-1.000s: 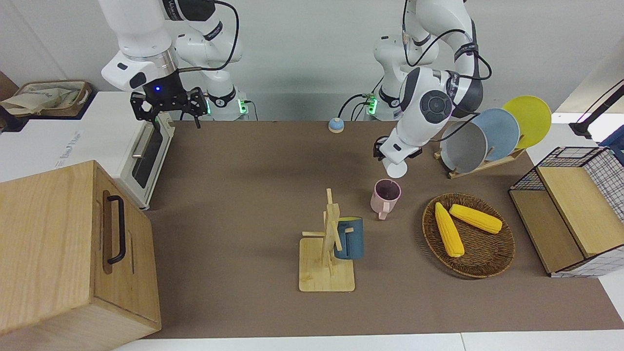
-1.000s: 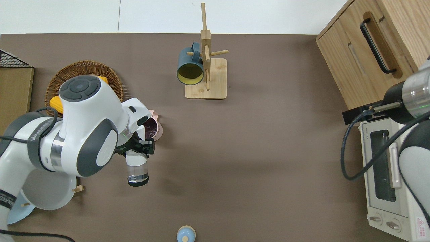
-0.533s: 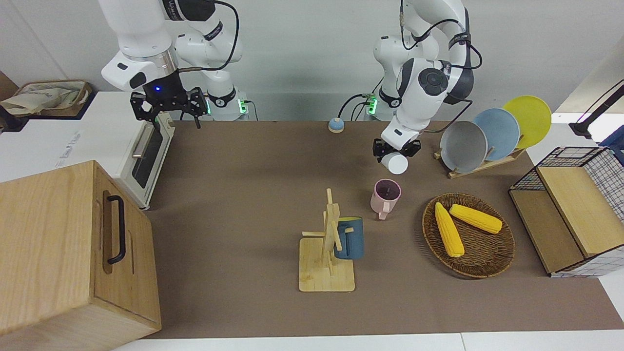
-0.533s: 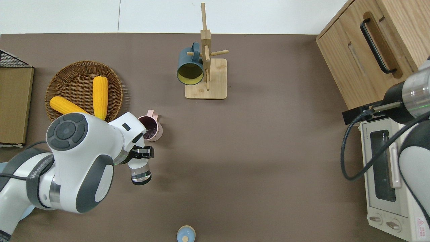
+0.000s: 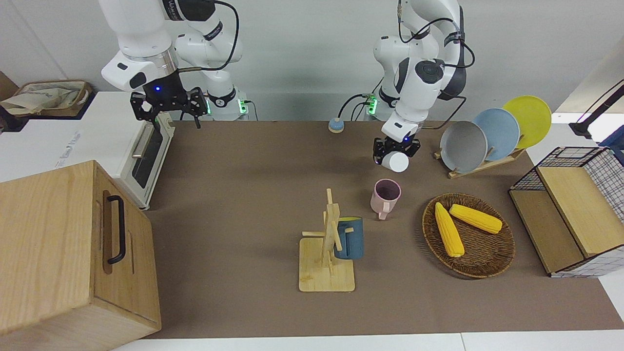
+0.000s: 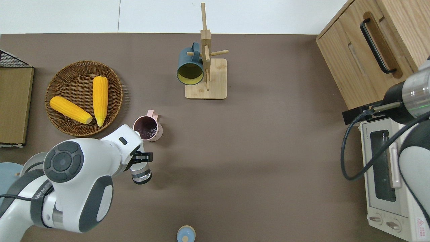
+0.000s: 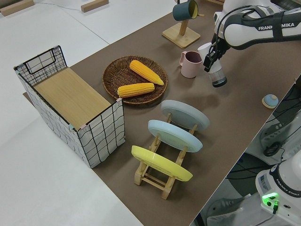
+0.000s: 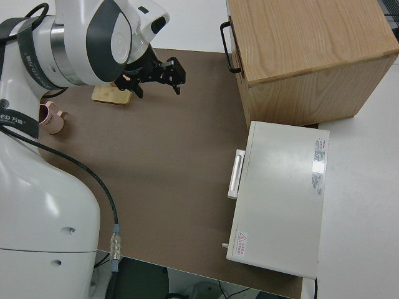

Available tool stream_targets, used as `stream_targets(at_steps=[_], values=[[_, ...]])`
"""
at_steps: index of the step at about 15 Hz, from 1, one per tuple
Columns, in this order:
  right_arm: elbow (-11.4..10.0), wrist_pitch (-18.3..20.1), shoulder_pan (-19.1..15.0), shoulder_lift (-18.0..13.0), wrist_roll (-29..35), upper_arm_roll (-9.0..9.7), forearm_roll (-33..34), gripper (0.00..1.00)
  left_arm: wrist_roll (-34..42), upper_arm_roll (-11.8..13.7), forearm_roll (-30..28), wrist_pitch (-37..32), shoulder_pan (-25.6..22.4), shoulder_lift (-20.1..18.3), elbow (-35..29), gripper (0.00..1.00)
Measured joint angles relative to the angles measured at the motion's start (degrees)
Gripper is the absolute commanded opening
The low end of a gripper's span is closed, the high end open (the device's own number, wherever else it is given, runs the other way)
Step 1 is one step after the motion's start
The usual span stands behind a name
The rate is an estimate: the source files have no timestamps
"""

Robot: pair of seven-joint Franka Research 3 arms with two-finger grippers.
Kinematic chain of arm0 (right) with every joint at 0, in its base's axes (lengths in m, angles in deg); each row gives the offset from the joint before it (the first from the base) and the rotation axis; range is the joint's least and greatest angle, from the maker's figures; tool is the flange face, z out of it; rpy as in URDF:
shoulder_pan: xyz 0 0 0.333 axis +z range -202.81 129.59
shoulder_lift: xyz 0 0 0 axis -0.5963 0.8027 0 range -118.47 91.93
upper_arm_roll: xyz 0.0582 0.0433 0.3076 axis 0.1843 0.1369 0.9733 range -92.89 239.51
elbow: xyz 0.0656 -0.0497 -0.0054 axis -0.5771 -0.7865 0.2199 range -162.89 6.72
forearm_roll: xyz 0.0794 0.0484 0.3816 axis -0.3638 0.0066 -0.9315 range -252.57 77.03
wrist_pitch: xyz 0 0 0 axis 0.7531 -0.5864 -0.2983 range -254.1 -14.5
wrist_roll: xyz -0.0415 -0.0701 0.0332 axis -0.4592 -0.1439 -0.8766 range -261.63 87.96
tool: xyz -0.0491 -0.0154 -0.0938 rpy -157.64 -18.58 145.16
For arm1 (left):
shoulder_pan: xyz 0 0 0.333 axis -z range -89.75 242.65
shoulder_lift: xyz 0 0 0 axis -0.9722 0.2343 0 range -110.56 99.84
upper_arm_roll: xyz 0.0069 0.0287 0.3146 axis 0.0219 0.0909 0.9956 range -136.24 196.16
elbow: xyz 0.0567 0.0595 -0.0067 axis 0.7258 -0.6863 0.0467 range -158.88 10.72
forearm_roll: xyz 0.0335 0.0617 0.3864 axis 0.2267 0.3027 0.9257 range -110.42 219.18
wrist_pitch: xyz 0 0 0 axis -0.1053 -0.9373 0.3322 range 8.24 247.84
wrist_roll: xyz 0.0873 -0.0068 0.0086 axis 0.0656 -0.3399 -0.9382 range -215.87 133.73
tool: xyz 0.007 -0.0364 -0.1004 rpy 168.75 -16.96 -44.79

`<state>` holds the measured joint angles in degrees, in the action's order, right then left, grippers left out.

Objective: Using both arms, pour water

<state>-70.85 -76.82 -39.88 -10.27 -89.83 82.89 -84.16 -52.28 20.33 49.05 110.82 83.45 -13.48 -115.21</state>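
i have the left claw (image 6: 140, 157) clamped on a white bottle-like thing with a clear section and a black end, held tilted up in the air over bare brown counter (image 6: 255, 141), just on the robots' side of the pink mug (image 6: 148, 128). in the front view its white end (image 5: 398, 162) faces the camera. the pink mug stands upright on the counter with its handle pointing away from the robots, and its inside looks dark; i can't tell from here how much water is in it.

the wicker basket (image 6: 114, 111) sits beside the mug toward the left arm's end, with two corn cobs (image 6: 100, 99) lying in it. farther from the robots, the wooden mug tree (image 6: 206, 65) carries a dark blue mug (image 6: 190, 69) hung on a peg. the plate rack (image 7: 162, 176) with grey, blue and yellow plates stands near the left arm's base, and a small blue knob-like object (image 6: 185, 234) rests close to the robots' edge.

the right arm is parked, its right claw (image 8: 157, 73) with fingers spread and nothing in them. the toaster oven (image 6: 389, 178) and the wooden cabinet (image 6: 376, 40) sit at that end.
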Motion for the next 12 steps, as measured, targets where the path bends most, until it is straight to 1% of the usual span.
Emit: stream_targets(at_steps=[3, 5, 8, 12], values=[[0.00, 0.00, 0.00, 0.00, 0.00, 0.00, 0.00, 0.983, -0.01, 0.43, -0.03, 0.70, -0.31, -2.56, -1.18, 0.00], [0.00, 0.00, 0.00, 0.00, 0.00, 0.00, 0.00, 0.983, 0.01, 0.65, -0.03, 1.96, -1.48, -3.89, -2.04, 0.00], [0.00, 0.00, 0.00, 0.00, 0.00, 0.00, 0.00, 0.983, 0.13, 1.08, 0.01, 5.88, -3.46, -4.63, -3.18, 0.00], [0.00, 0.00, 0.00, 0.00, 0.00, 0.00, 0.00, 0.983, 0.22, 1.36, 0.02, 11.85, -6.83, -4.67, -3.36, 0.00]])
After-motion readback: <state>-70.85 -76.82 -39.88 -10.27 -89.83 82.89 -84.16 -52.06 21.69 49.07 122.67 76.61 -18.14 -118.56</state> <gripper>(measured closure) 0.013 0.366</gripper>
